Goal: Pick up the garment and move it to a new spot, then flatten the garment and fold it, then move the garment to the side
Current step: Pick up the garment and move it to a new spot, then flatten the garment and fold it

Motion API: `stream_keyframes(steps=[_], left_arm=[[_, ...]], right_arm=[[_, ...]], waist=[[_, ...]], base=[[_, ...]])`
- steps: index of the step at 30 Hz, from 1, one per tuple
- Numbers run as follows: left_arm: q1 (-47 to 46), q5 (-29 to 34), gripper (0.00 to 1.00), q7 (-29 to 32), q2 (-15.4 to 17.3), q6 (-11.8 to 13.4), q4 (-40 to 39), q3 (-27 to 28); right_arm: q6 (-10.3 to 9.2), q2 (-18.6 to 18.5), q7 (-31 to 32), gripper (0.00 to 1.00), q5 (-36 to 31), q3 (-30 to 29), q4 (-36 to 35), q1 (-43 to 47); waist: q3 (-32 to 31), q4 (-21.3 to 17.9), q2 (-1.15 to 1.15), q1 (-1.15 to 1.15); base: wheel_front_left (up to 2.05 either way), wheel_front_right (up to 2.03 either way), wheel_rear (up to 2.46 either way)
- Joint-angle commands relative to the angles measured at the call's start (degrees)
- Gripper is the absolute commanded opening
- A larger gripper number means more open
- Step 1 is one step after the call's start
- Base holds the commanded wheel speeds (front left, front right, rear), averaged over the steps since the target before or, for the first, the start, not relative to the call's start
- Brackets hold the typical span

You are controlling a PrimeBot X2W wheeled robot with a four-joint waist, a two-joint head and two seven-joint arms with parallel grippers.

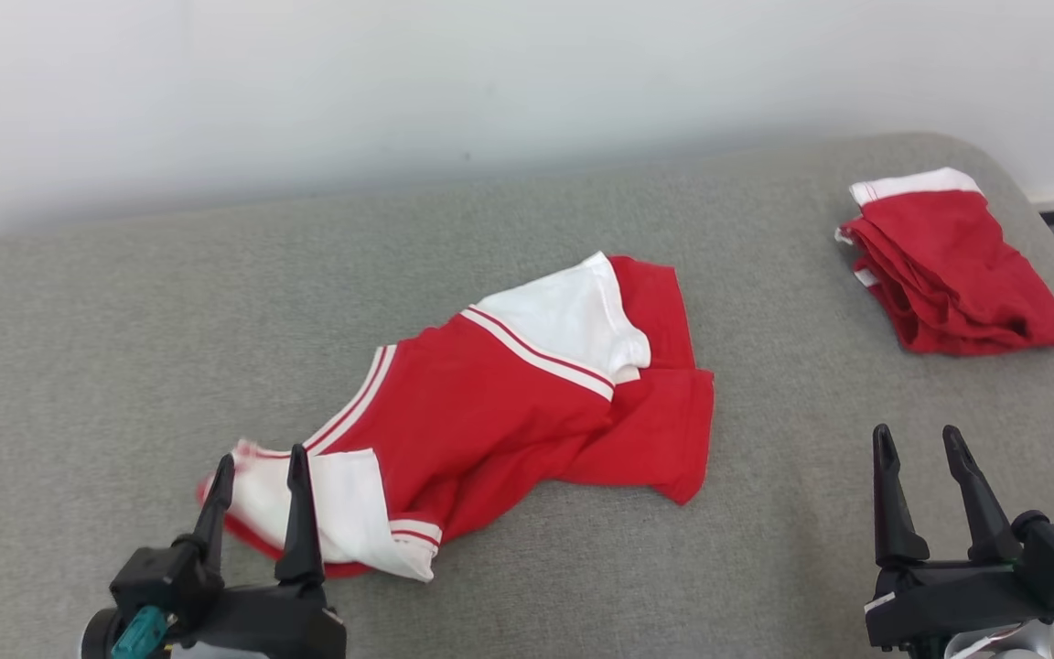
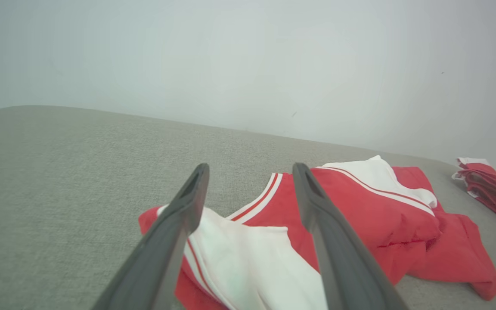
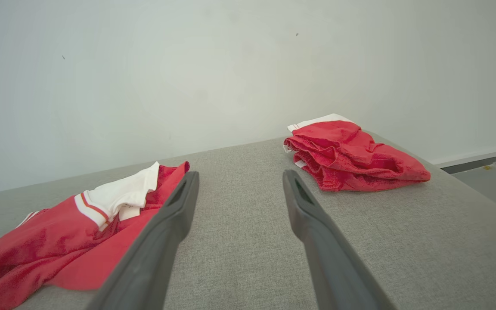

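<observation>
A pale bare wall (image 1: 399, 73) backs the grey woven-fabric worktop (image 1: 124, 320). The crumpled red-and-white sports top with striped trim (image 1: 490, 403) lies mid-worktop, running from its near white hem up toward the far side, one red sleeve tucked under the body.

My left fingers (image 1: 299, 513) stand apart over that near white hem, clamped on nothing. My right fingers (image 1: 888, 494) are also spread and empty, well off to the right over bare fabric.

I judge flattening is the step in hand. I should take two opposite edges, keep low and draw them apart evenly, so the tucked sleeve slides free instead of bunching.

A folded red garment with a white band (image 1: 948, 275) sits at the far right corner, well apart. Nothing blocks the spread, though I should keep my right reach short of it.
</observation>
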Motion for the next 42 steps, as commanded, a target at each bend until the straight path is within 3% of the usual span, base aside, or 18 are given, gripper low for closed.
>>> stream_keyframes(steps=[1, 10, 15, 42], left_arm=[[1.86, 1.64, 1.0, -0.15, 0.7, 0.35, -0.93, 0.38], [7.81, 6.94, 1.0, -0.18, 2.91, 0.9, -6.2, 3.39], [10.98, 8.35, 1.0, -0.18, 3.36, -0.11, -7.75, 4.64], [14.64, 14.3, 1.0, -0.18, -0.27, -4.67, -8.48, 7.45]], right_arm=[[-0.15, -0.35, -0.04, 1.0, -0.44, 0.42, -0.11, 0.96], [-0.15, -0.22, -0.04, 1.0, -0.51, 2.16, -0.05, 2.42], [-0.15, -0.03, -0.03, 1.0, -0.53, 2.45, -0.09, 3.45], [-0.15, 0.52, -0.04, 1.0, 0.75, 4.06, 1.19, 6.03]], waist=[[-2.06, 1.84, 0.0, 0.01], [-4.94, 4.35, 0.0, 0.01], [-5.85, 5.37, 0.0, 0.01], [-5.44, 6.33, 0.0, 0.01]], base=[[0.0, 0.0, 0.0], [0.0, 0.0, 0.0], [0.0, 0.0, 0.0], [0.0, 0.0, 0.0]])
